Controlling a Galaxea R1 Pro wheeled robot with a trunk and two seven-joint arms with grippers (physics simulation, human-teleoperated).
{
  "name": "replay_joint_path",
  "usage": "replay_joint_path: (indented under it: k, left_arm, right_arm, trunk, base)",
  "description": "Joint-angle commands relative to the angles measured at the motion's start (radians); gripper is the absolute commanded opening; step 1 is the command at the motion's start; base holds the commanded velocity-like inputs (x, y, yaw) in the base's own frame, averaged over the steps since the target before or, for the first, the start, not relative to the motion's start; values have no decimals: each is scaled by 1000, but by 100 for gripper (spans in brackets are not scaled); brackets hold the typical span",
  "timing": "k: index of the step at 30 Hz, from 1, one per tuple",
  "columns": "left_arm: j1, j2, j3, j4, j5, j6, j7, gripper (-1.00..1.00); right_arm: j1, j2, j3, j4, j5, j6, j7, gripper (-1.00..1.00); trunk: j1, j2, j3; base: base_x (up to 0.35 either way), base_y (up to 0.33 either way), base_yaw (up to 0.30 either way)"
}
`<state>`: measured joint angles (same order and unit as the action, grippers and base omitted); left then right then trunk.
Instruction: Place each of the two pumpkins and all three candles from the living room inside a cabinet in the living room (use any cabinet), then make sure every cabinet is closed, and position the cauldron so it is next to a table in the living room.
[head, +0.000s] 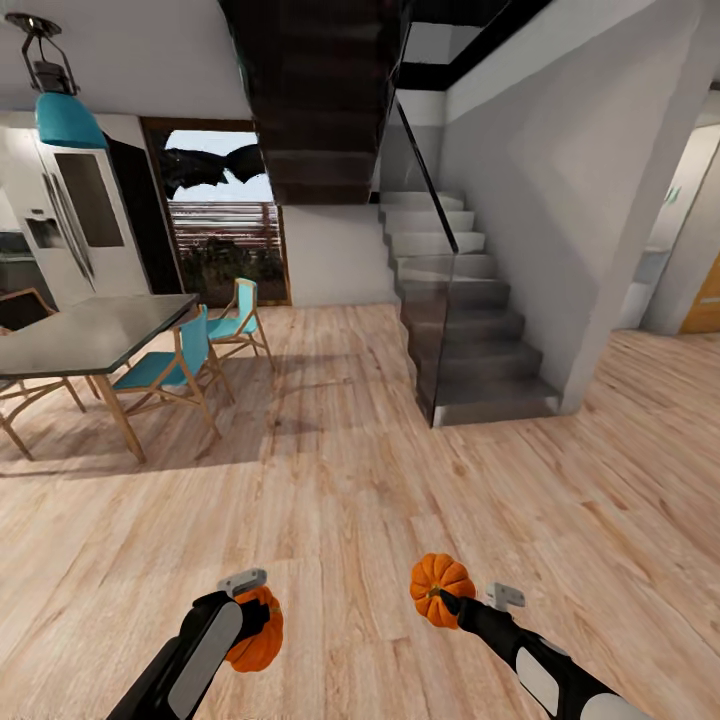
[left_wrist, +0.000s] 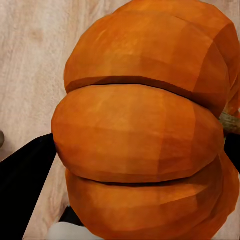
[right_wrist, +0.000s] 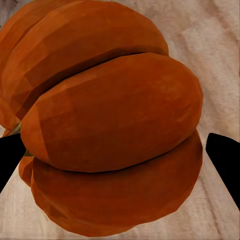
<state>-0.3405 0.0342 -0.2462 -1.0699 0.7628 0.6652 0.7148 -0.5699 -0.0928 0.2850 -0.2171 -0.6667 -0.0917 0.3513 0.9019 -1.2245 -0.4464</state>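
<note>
each gripper, left (head: 262, 612) and right (head: 452, 603), is clamped on a pumpkin (head: 258, 632) (head: 440, 588) above the plank floor (head: 360, 500).

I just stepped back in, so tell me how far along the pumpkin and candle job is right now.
Early stage. In hand: the left hand holds one pumpkin and the right hand holds the other pumpkin, both carried above the wood floor near a dining table and a staircase. Nothing looks stowed yet. Left: put both pumpkins and three candles in a cabinet, close the cabinets, place the cauldron by a table.
</note>
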Motion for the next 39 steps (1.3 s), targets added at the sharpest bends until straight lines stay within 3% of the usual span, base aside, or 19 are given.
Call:
replay_joint_path:
  k: [1,22,39]
  left_arm:
    - [-1,1,-4,-1,9,1,11,-100]
    - [0,1,-3,-1,9,1,11,-100]
    - [0,3,-4,-1,9,1,11,-100]
  right_arm:
    - [-1,-1,8,1,-10,-4,2,-100]
    - [-1,-1,9,2,-10,-5,2,-100]
    - [-1,-3,8,0,-7,-4,-20,-100]
  trunk:
    - [0,-1,0]
    - [0,-1,23]
    - [0,-1,41]
  base:
    - [-15,0,236]
    - [-2,-1,236]
    - [230,-127,236]
